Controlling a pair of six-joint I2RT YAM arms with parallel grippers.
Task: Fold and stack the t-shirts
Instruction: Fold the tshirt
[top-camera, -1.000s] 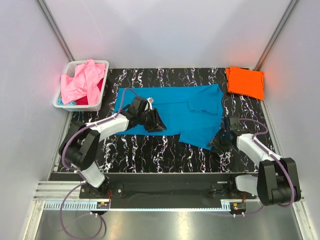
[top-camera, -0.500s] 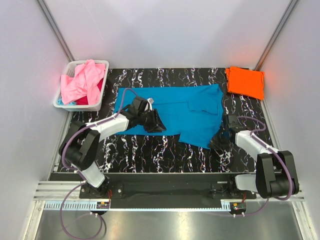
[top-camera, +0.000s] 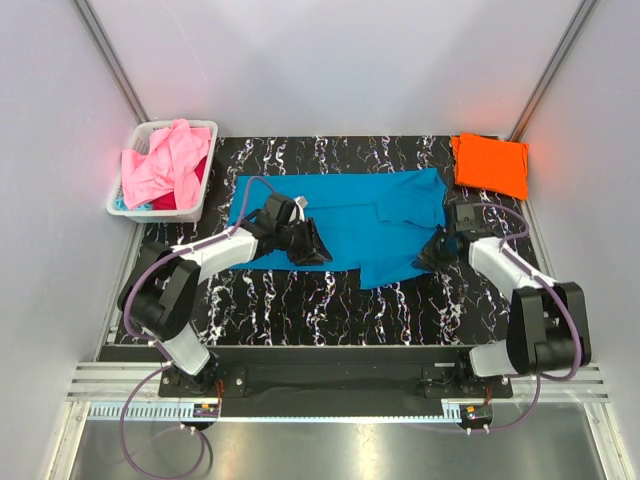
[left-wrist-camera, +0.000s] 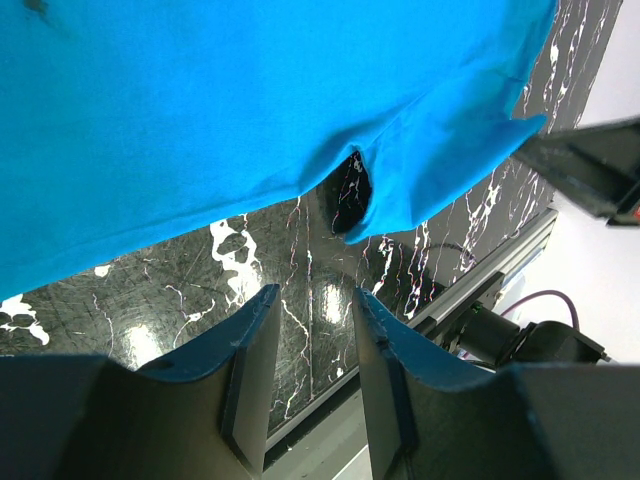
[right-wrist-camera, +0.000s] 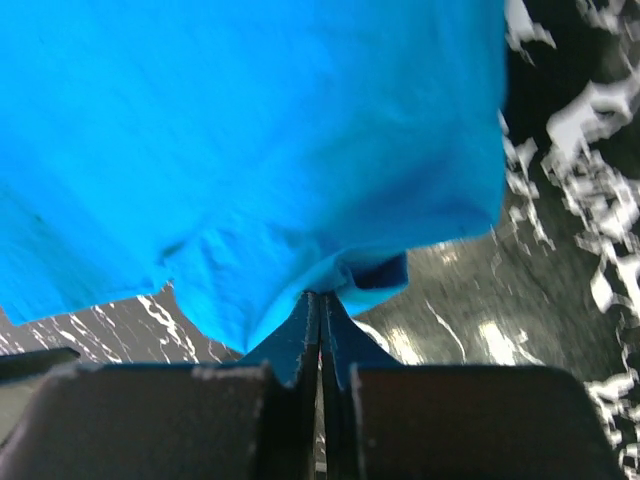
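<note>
White walls close in a black marbled table, and at its far left corner you have a white lattice basket holding a crumpled pink t-shirt over a red t-shirt. Next comes the teal-blue t-shirt, spread across the middle of the table with its right side partly doubled over. Your left gripper hangs just over the shirt's near hem with its fingers partway apart and nothing between them. Your right gripper is pinched tight on the shirt's near right edge, cloth puckering at the fingertips. At the far right corner lies the folded orange t-shirt, apart from the blue one. The danger, as I judge it, is that thin bite: pull fast and the hem may slide out, dropping the fold halfway. With only one side held, the whole shirt may also drag and skew rather than crease, so get the left side pinned first.
</note>
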